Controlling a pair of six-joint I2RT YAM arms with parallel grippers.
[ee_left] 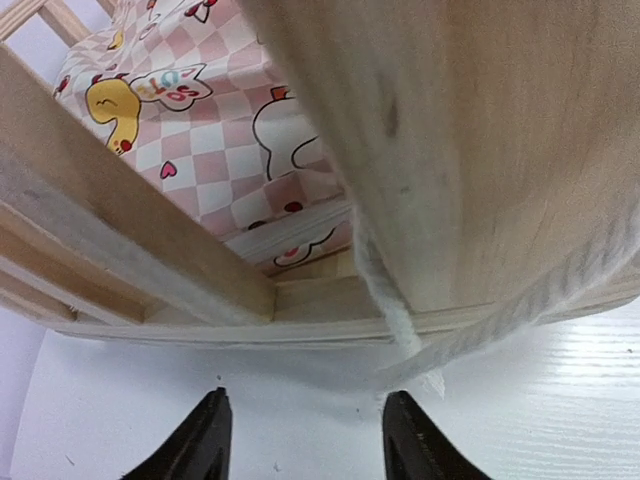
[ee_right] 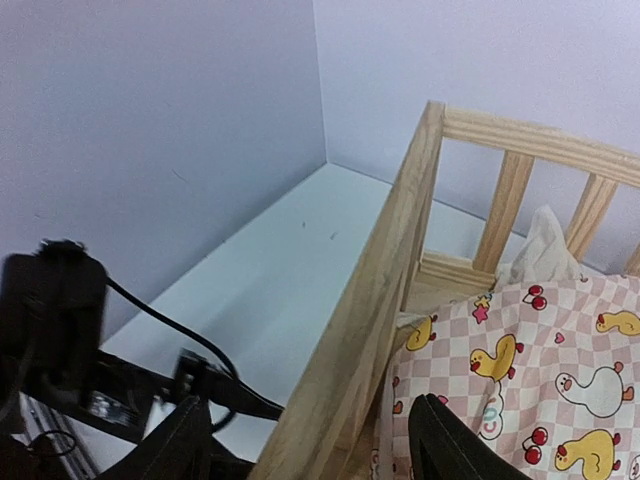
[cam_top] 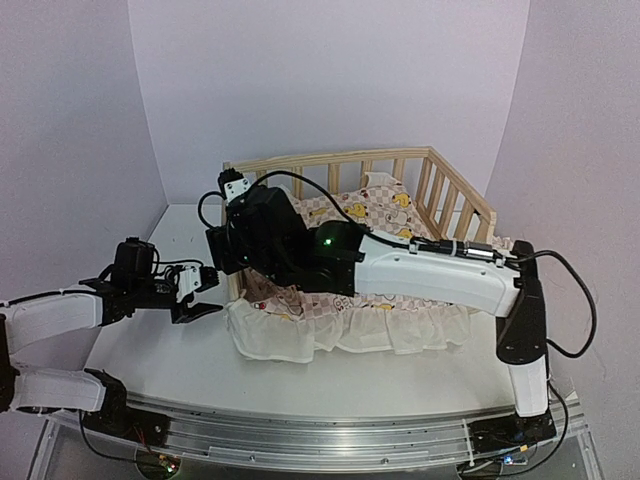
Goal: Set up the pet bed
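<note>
The pet bed [cam_top: 461, 190] is a light-wood frame with slatted rails, at the back middle of the table. A pink-checkered duck cushion [cam_top: 372, 214] lies in it, and its white frill hangs over the front. My right gripper [cam_top: 230, 252] is open over the bed's left rail [ee_right: 398, 275], with one finger [ee_right: 186, 442] outside and the other over the cushion [ee_right: 545, 370]. My left gripper [cam_top: 203, 297] is open and empty, above the table just short of the bed's front left corner [ee_left: 500, 150]. The cushion [ee_left: 200, 120] shows through the slats there.
A bunched white cloth leans against the back rail, also in the right wrist view [ee_right: 545, 240]. The white frill [ee_left: 400, 325] droops at the corner in front of my left fingers [ee_left: 212, 440]. The white table [cam_top: 160, 350] ends at purple walls left and behind.
</note>
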